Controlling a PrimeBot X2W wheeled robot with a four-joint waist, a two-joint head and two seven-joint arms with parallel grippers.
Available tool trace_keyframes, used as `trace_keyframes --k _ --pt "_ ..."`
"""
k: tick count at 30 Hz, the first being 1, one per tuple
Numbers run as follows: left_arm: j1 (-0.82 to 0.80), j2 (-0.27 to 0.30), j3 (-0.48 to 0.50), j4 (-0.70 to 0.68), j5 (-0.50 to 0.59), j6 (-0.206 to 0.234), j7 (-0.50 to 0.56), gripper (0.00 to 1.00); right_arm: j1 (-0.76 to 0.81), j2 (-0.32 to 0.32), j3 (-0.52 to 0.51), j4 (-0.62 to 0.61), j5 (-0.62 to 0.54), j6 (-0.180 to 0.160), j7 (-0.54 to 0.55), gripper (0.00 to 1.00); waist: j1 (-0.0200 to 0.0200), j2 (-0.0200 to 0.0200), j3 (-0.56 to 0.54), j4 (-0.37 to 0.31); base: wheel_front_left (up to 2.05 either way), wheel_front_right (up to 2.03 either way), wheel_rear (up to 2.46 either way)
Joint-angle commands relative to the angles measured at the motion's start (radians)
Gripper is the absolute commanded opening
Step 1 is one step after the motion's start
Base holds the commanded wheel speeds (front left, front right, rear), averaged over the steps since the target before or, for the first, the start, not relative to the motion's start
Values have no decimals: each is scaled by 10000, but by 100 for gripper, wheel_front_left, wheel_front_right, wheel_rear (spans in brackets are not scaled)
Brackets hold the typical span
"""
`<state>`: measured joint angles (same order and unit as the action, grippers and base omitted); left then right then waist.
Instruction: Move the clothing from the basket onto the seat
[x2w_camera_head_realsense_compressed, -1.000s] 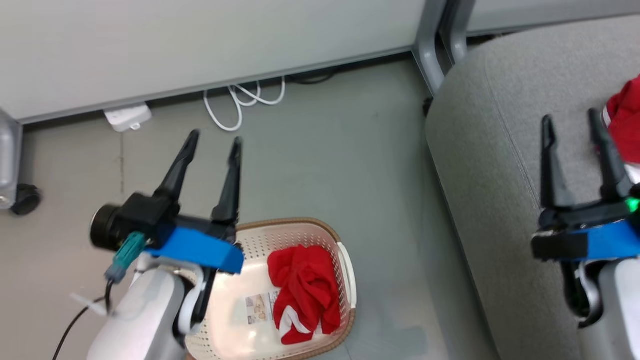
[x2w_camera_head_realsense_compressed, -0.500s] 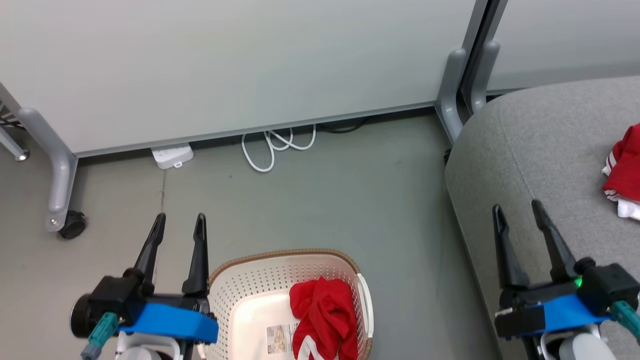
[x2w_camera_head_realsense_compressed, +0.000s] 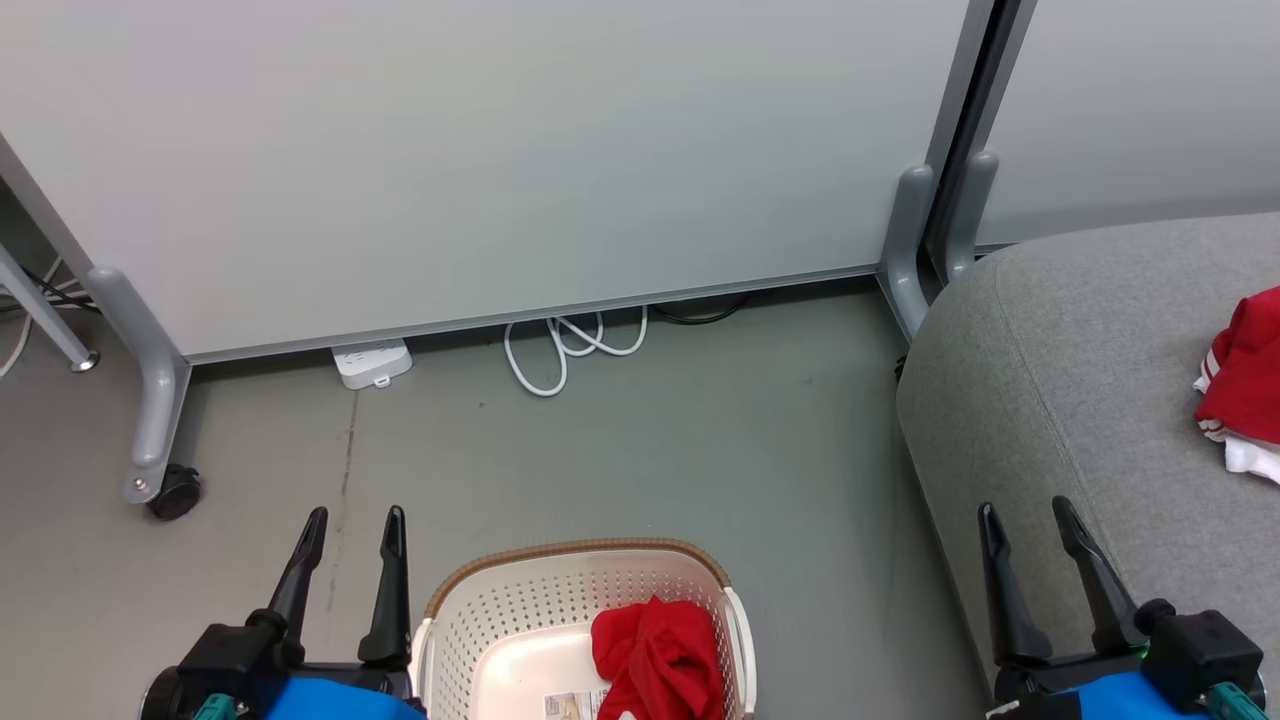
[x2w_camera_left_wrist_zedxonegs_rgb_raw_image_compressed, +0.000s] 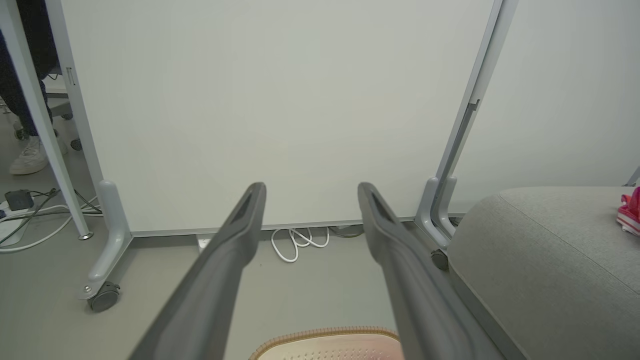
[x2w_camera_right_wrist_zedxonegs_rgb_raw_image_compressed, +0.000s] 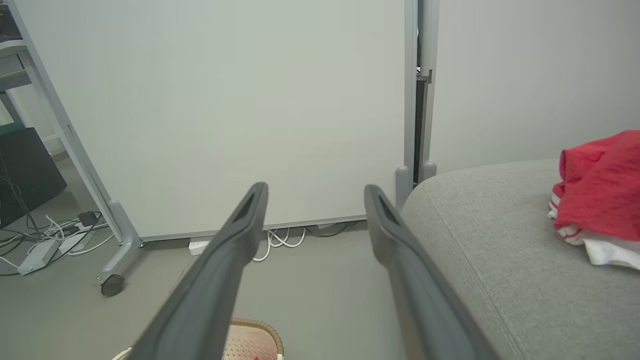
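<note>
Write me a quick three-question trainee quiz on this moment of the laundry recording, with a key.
1. True or false: the basket holds no clothing.
2. Where does the second red garment lie? A) draped over the basket's rim B) on the grey seat C) hanging from a gripper
3. In what state are the left gripper and the right gripper?
Key: 1. False: a crumpled red garment lies inside it. 2. B. 3. Both are open and hold nothing.
</note>
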<state>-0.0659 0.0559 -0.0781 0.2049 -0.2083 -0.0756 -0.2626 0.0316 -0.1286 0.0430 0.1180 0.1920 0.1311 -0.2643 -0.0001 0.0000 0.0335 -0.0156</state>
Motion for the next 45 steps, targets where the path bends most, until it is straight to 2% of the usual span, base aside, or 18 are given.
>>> trace_keyframes --k 1,11,17,33,45 --pt "172 10 53 33 58 -60 -33 100 195 81 -45 26 -87 -7 -2 100 1 0 -69 25 0 0 0" --pt "323 -41 163 128 164 -201 -33 100 370 173 -107 80 -89 -7 -1 100 1 0 -205 4 0 0 0" --pt "-154 -44 -193 341 183 -299 -32 100 252 186 -150 84 -61 -7 -1 100 1 0 -65 25 0 0 0" --pt "-2921 -38 -2127 2818 434 -547 -33 100 -914 271 -144 -146 -169 -7 -1 100 1 0 1473 -723 0 0 0" --pt "-5198 213 -4071 5461 19 -548 -33 100 -2412 341 164 -390 -245 -7 -1 100 1 0 3459 -1554 0 0 0"
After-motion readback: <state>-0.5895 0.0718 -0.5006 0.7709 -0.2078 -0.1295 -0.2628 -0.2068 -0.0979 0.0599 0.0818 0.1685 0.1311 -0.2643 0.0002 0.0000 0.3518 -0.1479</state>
